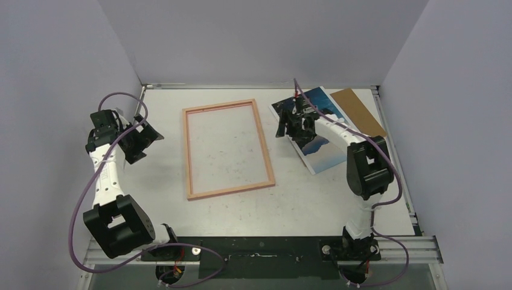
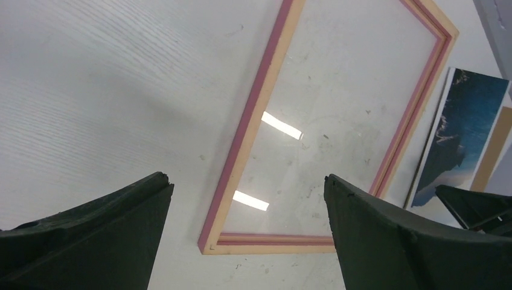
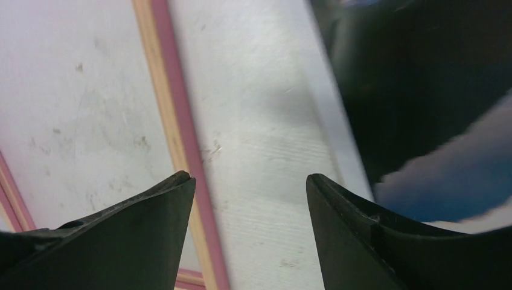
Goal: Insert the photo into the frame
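Note:
The frame (image 1: pixel 188 151) lies flat mid-table with its pale wood-coloured side up and pink along its edges (image 2: pixel 241 151). The photo (image 1: pixel 323 154), a blue seascape, lies face up to the frame's right. My left gripper (image 1: pixel 142 140) hangs left of the frame, open and empty (image 2: pixel 244 177), looking at the frame's near corner. My right gripper (image 1: pixel 296 127) hovers over the photo's left part, also open and empty (image 3: pixel 249 176). In its wrist view the bare table lies between the frame's right rail (image 3: pixel 175 121) and the photo (image 3: pixel 435 121).
A brown backing board (image 1: pixel 357 112) lies at the back right, partly under the photo. A clear sheet (image 2: pixel 338 121) inside the frame reflects ceiling lights. Grey walls close off the left, back and right of the table (image 1: pixel 163 109).

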Controlling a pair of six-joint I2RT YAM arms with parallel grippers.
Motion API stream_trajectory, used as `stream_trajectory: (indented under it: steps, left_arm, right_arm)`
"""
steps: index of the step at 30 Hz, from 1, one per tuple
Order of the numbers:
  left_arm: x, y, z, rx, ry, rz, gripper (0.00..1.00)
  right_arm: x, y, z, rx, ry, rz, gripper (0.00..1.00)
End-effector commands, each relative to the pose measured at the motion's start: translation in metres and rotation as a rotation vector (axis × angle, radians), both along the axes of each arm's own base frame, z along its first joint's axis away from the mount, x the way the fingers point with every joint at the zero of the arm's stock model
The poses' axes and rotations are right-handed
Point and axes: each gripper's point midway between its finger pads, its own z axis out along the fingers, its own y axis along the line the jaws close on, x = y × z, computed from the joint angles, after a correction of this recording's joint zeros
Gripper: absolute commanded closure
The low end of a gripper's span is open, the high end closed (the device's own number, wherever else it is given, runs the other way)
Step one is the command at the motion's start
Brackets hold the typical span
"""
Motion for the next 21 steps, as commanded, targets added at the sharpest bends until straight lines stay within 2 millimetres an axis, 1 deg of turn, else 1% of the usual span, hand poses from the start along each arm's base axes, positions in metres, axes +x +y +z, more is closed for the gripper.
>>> stream_trajectory:
  steps: [1,4,7,8,10,12,14,18,19,20,21]
  left_arm:
    - [0.015,-0.020,0.036,-0.053,-0.164,-0.081,0.03]
    - [0.022,-0.038,0.046,-0.101,-0.213,-0.128,0.04]
    - [0.030,-0.065,0.052,-0.106,-0.238,-0.195,0.05]
    - [0.033,-0.081,0.052,-0.109,-0.243,-0.234,0.05]
    - [0.040,-0.108,0.054,-0.125,-0.258,-0.288,0.05]
    - [0.049,-0.139,0.054,-0.152,-0.272,-0.349,0.06]
    - [0.057,-0.178,0.052,-0.176,-0.277,-0.419,0.07]
    - [0.074,-0.249,0.052,-0.222,-0.313,-0.542,0.13]
    - [0.077,-0.266,0.051,-0.236,-0.316,-0.570,0.15]
    - [0.079,-0.288,0.050,-0.249,-0.320,-0.609,0.17]
    - [0.082,-0.305,0.048,-0.257,-0.320,-0.637,0.18]
  right_arm:
    - [0.035,-0.066,0.046,-0.115,-0.163,-0.189,0.31]
    - [0.035,-0.123,0.033,-0.217,-0.108,-0.369,0.31]
    - [0.028,-0.175,0.024,-0.276,-0.064,-0.524,0.31]
    - [0.025,-0.193,0.023,-0.276,-0.051,-0.574,0.31]
    - [0.019,-0.214,0.021,-0.269,-0.032,-0.641,0.31]
    - [0.011,-0.232,0.021,-0.263,-0.020,-0.722,0.31]
    - [0.001,-0.244,0.016,-0.222,-0.003,-0.802,0.32]
    - [-0.017,-0.261,0.016,-0.104,0.009,-0.929,0.34]
    - [-0.023,-0.264,0.014,-0.086,0.018,-0.949,0.34]
    - [-0.029,-0.269,0.014,-0.064,0.019,-0.975,0.34]
    - [-0.033,-0.270,0.012,-0.037,0.018,-0.988,0.34]
